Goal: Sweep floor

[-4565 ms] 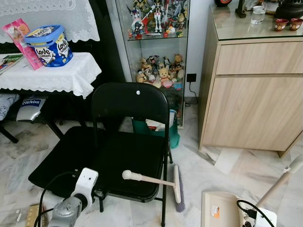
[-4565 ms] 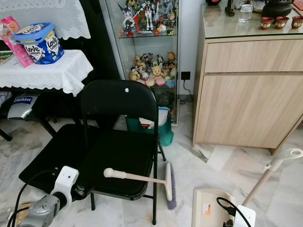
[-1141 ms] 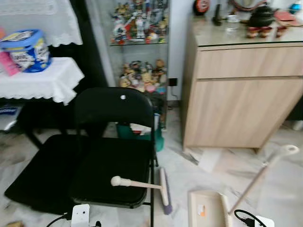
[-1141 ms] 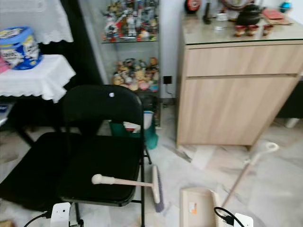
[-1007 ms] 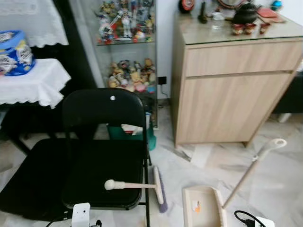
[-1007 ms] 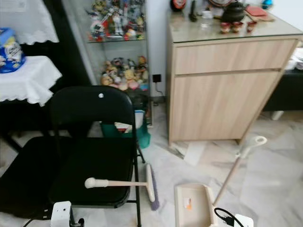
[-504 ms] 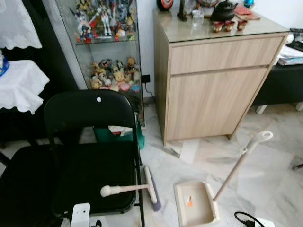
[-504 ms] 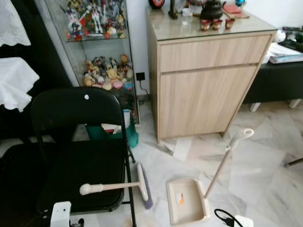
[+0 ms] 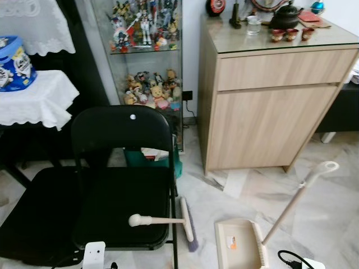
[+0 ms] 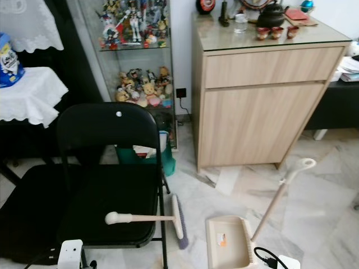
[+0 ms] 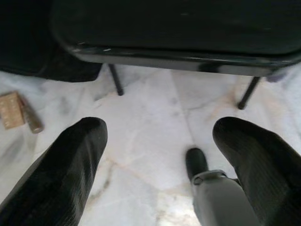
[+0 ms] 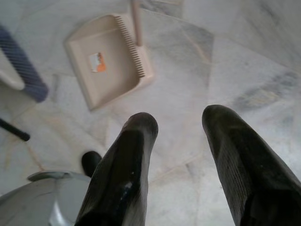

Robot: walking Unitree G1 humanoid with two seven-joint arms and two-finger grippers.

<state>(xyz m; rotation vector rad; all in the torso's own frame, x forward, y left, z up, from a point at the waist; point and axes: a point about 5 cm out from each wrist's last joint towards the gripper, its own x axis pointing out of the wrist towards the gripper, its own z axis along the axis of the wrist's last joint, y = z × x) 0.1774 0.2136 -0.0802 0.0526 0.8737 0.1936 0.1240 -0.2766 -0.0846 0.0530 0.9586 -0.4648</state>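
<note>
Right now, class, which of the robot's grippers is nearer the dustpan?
Right. The right gripper hangs open over bare floor just beside the dustpan; the left gripper hangs open by the black chair's front legs, farther off.

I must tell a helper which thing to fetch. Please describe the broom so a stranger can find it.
Find the black folding chair. The broom lies at its right front leg, head on the floor. Unlike the dustpan beside it, it has purple bristles and a knobbed handle.

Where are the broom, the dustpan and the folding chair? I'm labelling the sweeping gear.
broom [image 9: 160, 220]: left eye view, on its pale handle lying over the chair seat.
dustpan [image 9: 236, 249]: left eye view, on its beige tray on the floor.
folding chair [image 9: 120, 137]: left eye view, on its black backrest.
</note>
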